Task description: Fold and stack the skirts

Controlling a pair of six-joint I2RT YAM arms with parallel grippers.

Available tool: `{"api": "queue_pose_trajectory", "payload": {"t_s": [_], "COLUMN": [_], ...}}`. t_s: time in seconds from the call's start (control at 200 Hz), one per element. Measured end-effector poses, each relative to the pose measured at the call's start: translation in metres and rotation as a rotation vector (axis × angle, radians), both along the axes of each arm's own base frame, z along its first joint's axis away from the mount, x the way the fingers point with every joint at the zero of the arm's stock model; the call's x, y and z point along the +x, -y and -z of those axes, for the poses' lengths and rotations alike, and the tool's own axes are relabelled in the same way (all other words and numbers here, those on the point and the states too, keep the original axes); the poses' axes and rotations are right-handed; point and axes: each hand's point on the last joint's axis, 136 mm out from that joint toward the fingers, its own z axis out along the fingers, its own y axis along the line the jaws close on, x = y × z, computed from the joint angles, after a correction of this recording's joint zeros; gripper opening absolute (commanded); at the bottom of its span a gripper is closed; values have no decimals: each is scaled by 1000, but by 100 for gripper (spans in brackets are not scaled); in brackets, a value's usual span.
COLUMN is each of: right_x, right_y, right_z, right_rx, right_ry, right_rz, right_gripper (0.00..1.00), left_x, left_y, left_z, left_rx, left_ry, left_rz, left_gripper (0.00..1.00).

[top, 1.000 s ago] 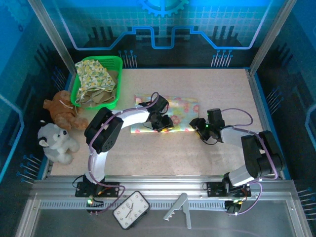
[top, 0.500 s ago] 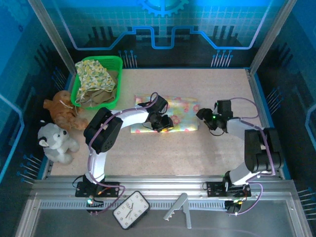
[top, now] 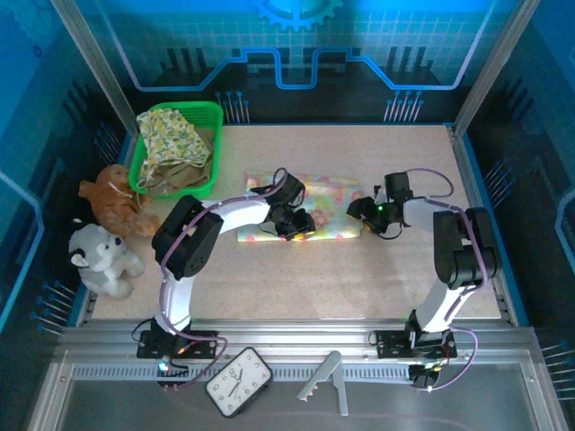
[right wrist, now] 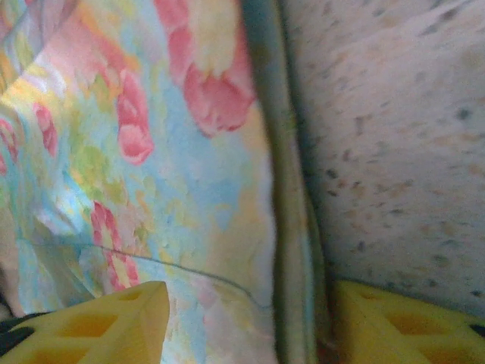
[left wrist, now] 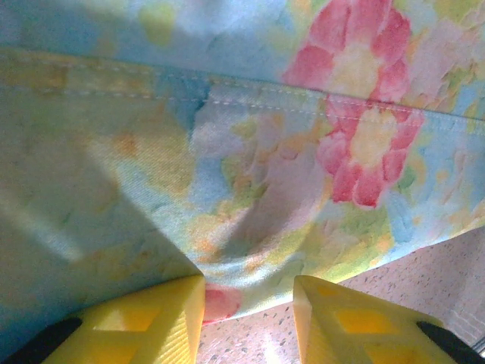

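At mid-frame the folded pastel patchwork skirt (top: 328,197) lies flat; left gripper (top: 296,223) and right gripper (top: 357,212) sit at its edges, jaws apart.

Top external: looked down from above and behind the arm bases (top: 171,346), far enough to take in the whole table (top: 296,269). Left wrist: hung very close over the pastel patchwork skirt (left wrist: 250,152), facing past its yellow fingertips (left wrist: 144,322) toward hem and tabletop. Right wrist: just as close, faced the same skirt's edge and tabletop. Shared across all three: that skirt and the tabletop beside it
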Motion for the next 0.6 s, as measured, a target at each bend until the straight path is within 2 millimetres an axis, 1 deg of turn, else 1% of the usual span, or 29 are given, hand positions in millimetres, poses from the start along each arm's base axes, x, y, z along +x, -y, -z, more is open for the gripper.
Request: {"api": "queue_pose_trajectory", "payload": {"t_s": [0.15, 0.21, 0.295, 0.385, 0.44, 0.525, 0.6], "right_x": [-2, -2, -1, 2, 2, 0, -2], "right_y": [-13, -18, -21, -20, -19, -16, -15], "right_z": [-4, -6, -7, -7, -5, 0, -1], "right_rx": [43, 51, 57, 56, 56, 38, -2], "right_ry": [8, 14, 17, 25, 22, 6, 0], "right_rz": [-36, -48, -44, -28, -9, 10, -4], "right_gripper": [53, 51, 39, 17, 7, 1, 0], "left_x": [0, 0, 0, 0, 0, -2, -5], "left_y": [-1, -1, -1, 0, 0, 0, -1], "left_z": [0, 0, 0, 0, -1, -4, -11], "left_rx": [0, 0, 0, -2, -6, -16, -33], "left_ry": [-1, -1, -2, -2, -3, -8, -12], "left_rz": [-1, -1, -1, 0, 1, 4, 6], "left_gripper": [38, 38, 38, 38, 38, 40, 47]}}
